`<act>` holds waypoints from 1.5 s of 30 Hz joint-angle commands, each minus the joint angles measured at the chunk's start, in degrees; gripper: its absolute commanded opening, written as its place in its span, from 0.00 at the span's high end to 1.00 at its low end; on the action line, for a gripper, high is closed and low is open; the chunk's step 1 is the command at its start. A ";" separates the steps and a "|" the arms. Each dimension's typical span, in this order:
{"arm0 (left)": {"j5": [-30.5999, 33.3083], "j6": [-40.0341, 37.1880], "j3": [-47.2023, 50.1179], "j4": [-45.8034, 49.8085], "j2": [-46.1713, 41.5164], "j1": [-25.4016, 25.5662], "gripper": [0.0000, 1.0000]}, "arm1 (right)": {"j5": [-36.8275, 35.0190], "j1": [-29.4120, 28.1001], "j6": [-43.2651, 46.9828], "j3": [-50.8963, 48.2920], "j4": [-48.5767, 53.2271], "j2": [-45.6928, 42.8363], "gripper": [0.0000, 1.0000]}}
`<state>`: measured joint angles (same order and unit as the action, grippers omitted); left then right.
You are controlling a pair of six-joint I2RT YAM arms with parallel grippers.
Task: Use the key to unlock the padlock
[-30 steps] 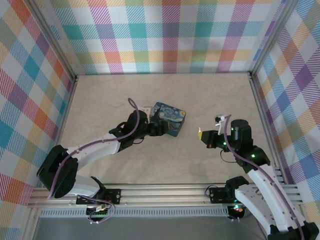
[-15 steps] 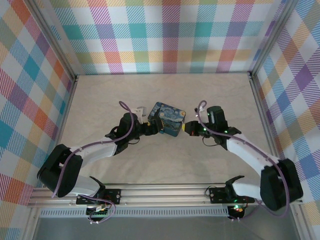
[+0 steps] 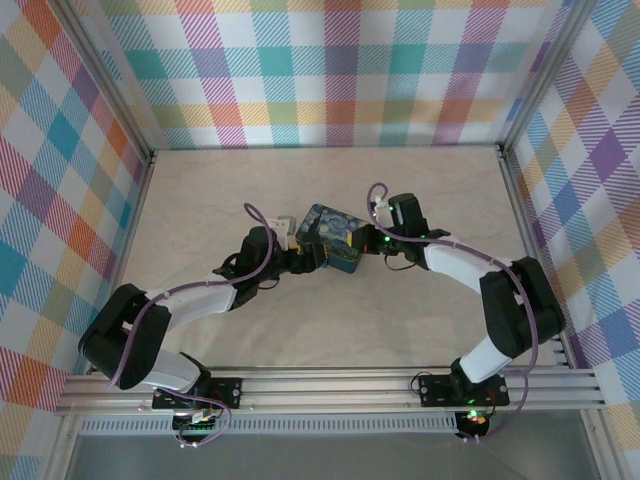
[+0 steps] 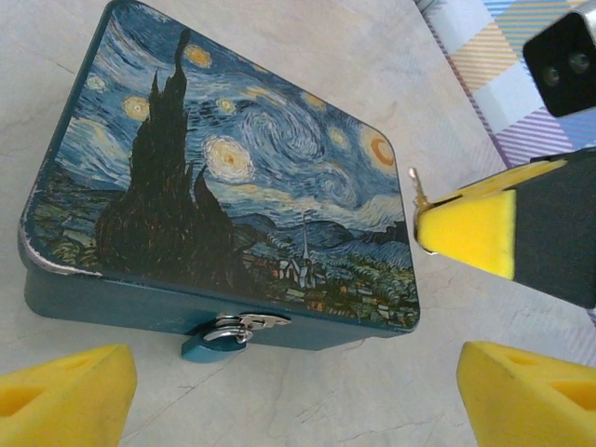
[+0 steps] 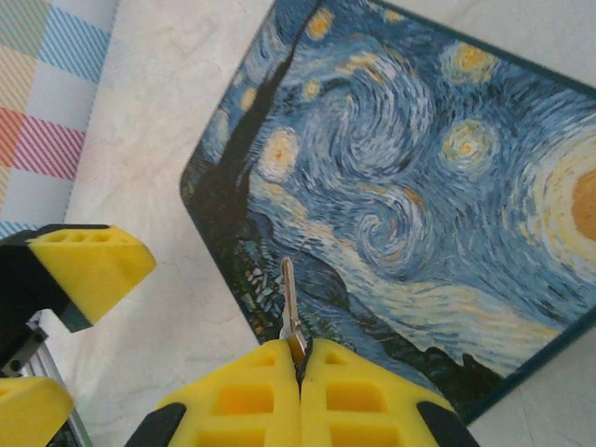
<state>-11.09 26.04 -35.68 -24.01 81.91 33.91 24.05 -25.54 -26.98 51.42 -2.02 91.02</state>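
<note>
The padlock, tiny and blue with a silvery shackle, hangs from the hasp on the front wall of the starry-night tin. My left gripper is open, its yellow fingertips spread wide in front of that wall, and nothing is between them. My right gripper is shut on the key, whose thin silver blade pokes out over the tin's lid corner. In the left wrist view the key tip hovers just off the tin's right corner. From above, both grippers flank the tin.
The tin sits mid-table on the pale marbled surface. Checked walls close in the back and both sides. The metal rail runs along the near edge. In the right wrist view the left gripper's fingers are close by.
My right arm has swung left from the right side of the table, carrying the key to the tin's right corner. The left arm has barely shifted at the tin.
</note>
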 commanded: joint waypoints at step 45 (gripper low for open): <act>-4.63 -11.99 -7.65 -7.10 23.01 0.89 0.41 | -7.09 -0.93 4.83 -0.26 8.54 3.88 1.00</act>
<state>-14.48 14.92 -41.58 -28.77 102.98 34.33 20.36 -26.30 -23.07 52.90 1.69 93.82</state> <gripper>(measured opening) 0.590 0.049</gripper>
